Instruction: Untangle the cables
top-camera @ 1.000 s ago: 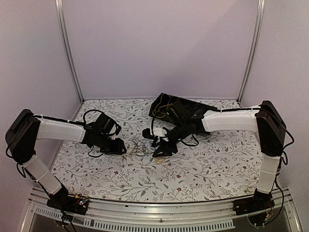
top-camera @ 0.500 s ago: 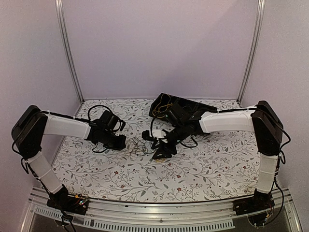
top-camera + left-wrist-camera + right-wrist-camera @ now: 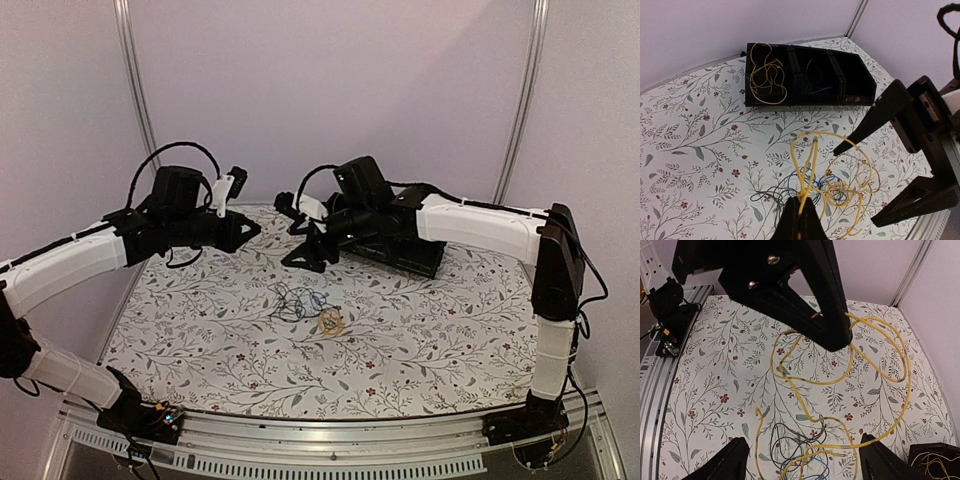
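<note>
Left wrist view: with left gripper (image 3: pixel 801 210) clamped tight on the yellow cable (image 3: pixel 807 172), its loops hanging just ahead of right gripper (image 3: pixel 804 440), jaws spread wide, close on one yellow strand only, clear of the blue and black cables (image 3: pixel 777 192) beneath, then part slowly.

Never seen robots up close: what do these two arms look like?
The left arm and right arm have white shells, black joints and thick black cables looping off them. The left gripper and right gripper are black, with wedge-shaped fingers.
</note>
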